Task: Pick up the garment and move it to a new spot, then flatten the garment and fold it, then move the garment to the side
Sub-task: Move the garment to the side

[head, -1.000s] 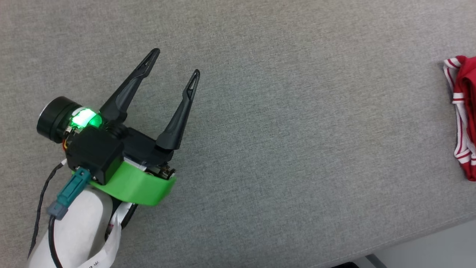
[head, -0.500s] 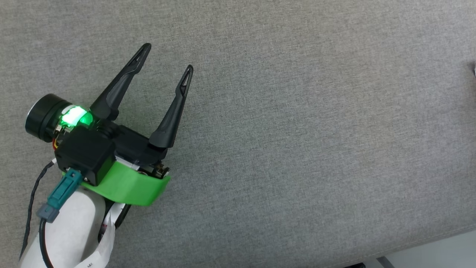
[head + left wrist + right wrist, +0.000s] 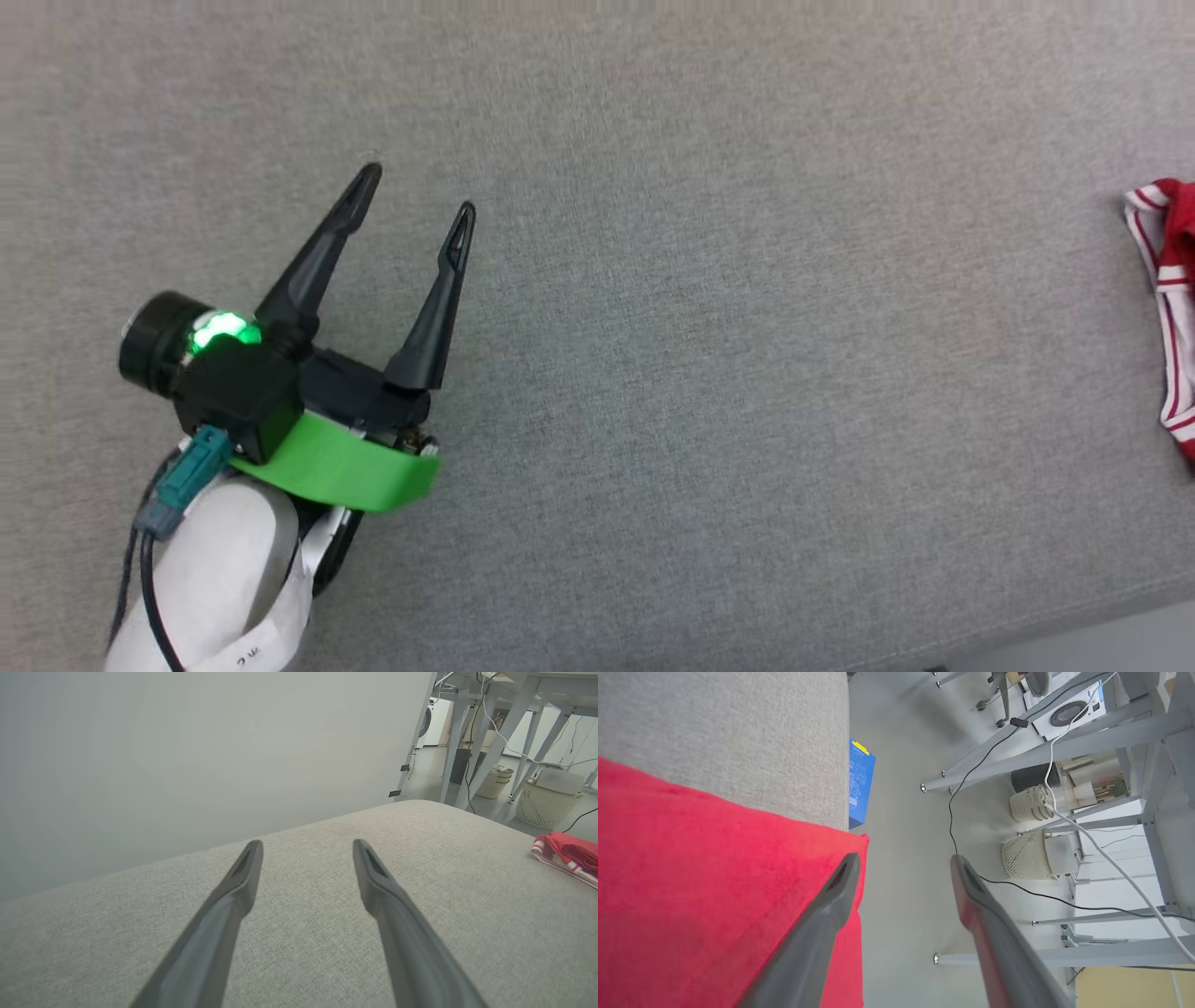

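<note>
At the worktop's (image 3: 747,373) right edge, the main hazard: the garment (image 3: 714,896) lies with 1 corner past the rim, over the floor (image 3: 901,788). Judgement: if the right pincer (image 3: 904,857) drags or snags on withdrawal, the cloth could slide off the side. A finger catching a layer would also spoil what looks like a finished fold. Blue box (image 3: 860,784) sits below the rim, no obstacle.

Right pincer: 2 fingers spread wide, nothing between them. 1 finger crosses the red cloth in its wrist view, the other is over the floor. Contact with the cloth cannot be told.

Left pincer (image 3: 418,189): fully spread, empty, above bare worktop, well apart from the garment.

Head view: striped trim of the garment at the far right border. Task looks near its end.
</note>
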### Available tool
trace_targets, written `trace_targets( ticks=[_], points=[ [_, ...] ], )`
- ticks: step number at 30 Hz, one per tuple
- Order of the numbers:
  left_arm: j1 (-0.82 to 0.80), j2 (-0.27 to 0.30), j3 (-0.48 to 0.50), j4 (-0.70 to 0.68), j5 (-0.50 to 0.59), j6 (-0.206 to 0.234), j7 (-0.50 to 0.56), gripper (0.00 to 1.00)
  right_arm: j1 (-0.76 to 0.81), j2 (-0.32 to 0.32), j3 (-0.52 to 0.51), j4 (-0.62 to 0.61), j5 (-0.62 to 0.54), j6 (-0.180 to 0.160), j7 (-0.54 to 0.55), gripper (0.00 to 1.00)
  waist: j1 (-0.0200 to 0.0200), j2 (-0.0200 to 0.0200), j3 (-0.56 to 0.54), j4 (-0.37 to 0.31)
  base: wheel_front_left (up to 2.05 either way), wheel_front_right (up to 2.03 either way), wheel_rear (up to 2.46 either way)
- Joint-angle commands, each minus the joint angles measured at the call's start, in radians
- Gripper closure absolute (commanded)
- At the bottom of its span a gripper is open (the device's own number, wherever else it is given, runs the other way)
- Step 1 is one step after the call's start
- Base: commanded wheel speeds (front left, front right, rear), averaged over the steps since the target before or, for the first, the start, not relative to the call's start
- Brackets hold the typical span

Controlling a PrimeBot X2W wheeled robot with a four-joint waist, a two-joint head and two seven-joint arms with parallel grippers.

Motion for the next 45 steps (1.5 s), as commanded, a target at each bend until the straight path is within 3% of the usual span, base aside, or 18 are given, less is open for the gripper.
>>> trace_targets(
  ticks=[1,6,11,21,27,32,36,45],
  points=[
    [0.024,-0.013,0.004,0.020,-0.014,0.008,-0.015,0.00,-0.023,0.006,0.011,-0.012,0.019,-0.001,-0.015,0.00,0.0000,0.0000,-0.113,0.028,0.00,0.00,0.00],
    [0.083,-0.058,0.028,0.090,-0.067,0.022,-0.040,0.00,-0.028,0.052,0.042,-0.096,0.084,-0.001,-0.029,0.00,0.0000,0.0000,-0.228,0.061,0.00,0.00,0.00],
    [0.141,-0.094,0.069,0.152,-0.102,0.057,-0.049,0.00,0.040,0.118,0.049,-0.262,0.181,-0.001,-0.018,0.00,0.0000,0.0000,-0.325,0.103,0.00,0.00,0.00],
    [0.233,-0.143,0.097,0.215,-0.114,0.084,-0.054,0.00,0.379,0.286,-0.061,-0.683,0.274,-0.001,0.030,0.00,0.0000,0.0000,-0.433,0.192,0.00,0.00,0.00],
    [0.280,-0.166,0.107,0.231,-0.087,0.083,-0.055,0.00,0.582,0.452,-0.106,-0.878,0.258,-0.001,0.038,0.00,0.0000,0.0000,-0.472,0.226,0.00,0.00,0.00],
    [0.307,-0.196,0.131,0.244,-0.057,0.070,-0.055,0.00,0.691,0.572,-0.121,-0.946,0.237,-0.001,0.023,0.00,0.0000,0.0000,-0.490,0.244,0.00,0.00,0.00],
    [0.321,-0.219,0.154,0.253,-0.030,0.054,-0.055,0.00,0.742,0.630,-0.115,-0.946,0.208,-0.001,0.005,0.00,0.0000,0.0000,-0.498,0.253,0.00,0.00,0.00],
    [0.339,-0.263,0.203,0.267,0.019,0.011,-0.055,0.00,0.766,0.674,-0.105,-0.897,0.191,-0.001,-0.040,0.00,0.0000,0.0000,-0.499,0.258,0.00,0.00,0.00]
  ],
)
